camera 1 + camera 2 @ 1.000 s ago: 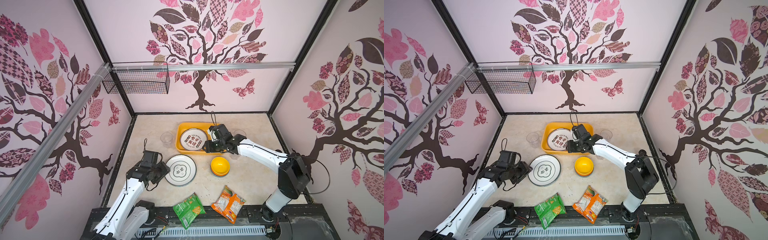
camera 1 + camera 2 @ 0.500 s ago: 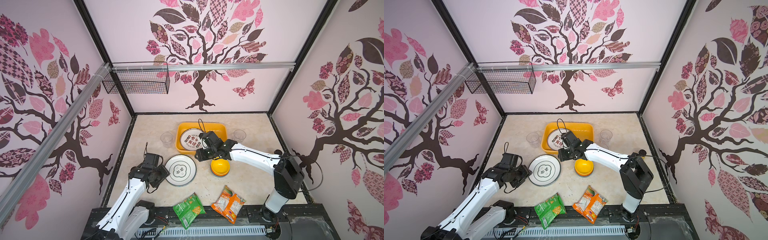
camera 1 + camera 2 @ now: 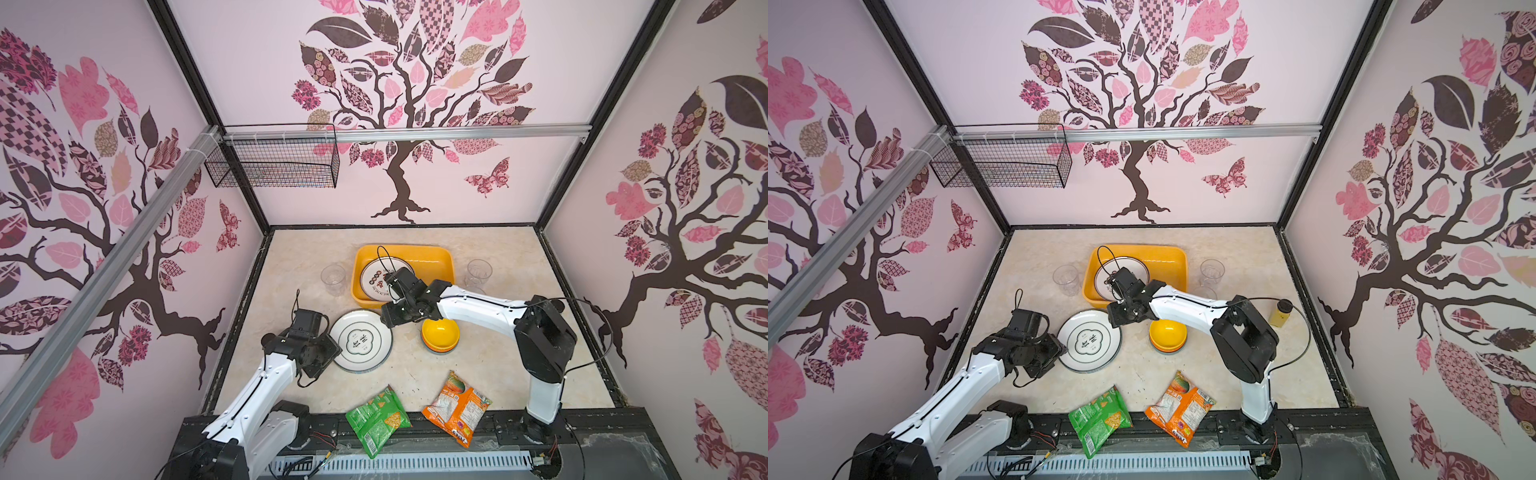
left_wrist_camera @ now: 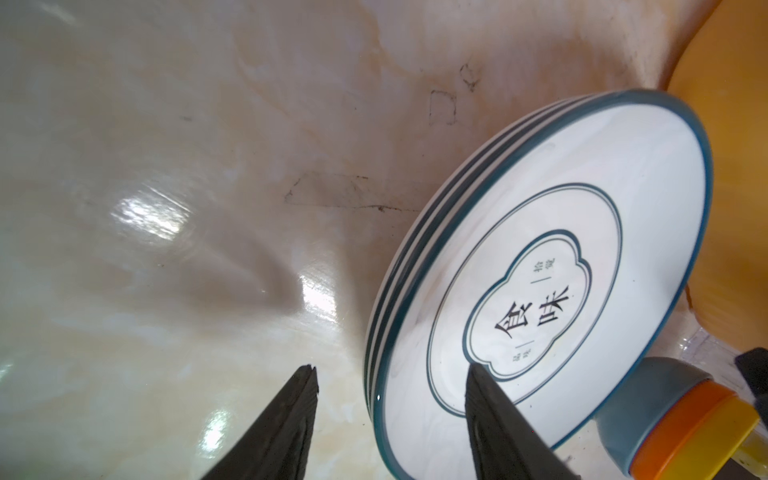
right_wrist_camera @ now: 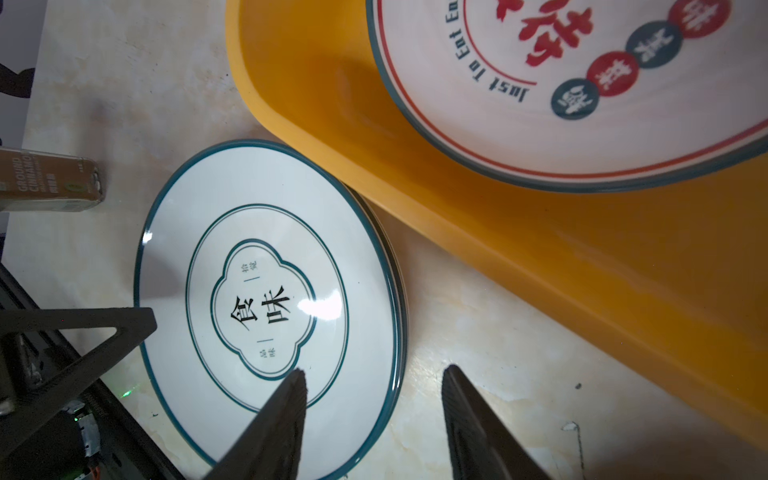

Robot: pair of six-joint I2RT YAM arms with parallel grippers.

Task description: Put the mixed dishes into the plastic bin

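Note:
A stack of white plates [image 3: 360, 341] with teal rims lies on the table in both top views. My left gripper [image 4: 392, 374] is open at the stack's left edge, one finger over the top plate [image 4: 540, 270] and one beside the rim. My right gripper [image 5: 374, 376] is open at the stack's far right edge, straddling the rim of the top plate [image 5: 266, 299]. Behind them the yellow-orange plastic bin [image 3: 432, 257] holds a plate with red characters [image 3: 380, 276]. A stack of yellow, orange and blue bowls [image 3: 440, 334] sits to the right. Clear cups [image 3: 333, 279] [image 3: 478, 272] flank the bin.
A green snack bag [image 3: 377, 417] and an orange snack bag [image 3: 456, 406] lie at the front edge. A small yellow bottle [image 3: 1280, 312] stands behind my right arm. A brown cinnamon container [image 5: 45, 183] lies near the plates. A wire basket [image 3: 274, 164] hangs on the back left wall.
My right gripper has come away from the bin, forward and left, to the plate stack's far right rim. My left gripper has edged in to the stack's left rim.

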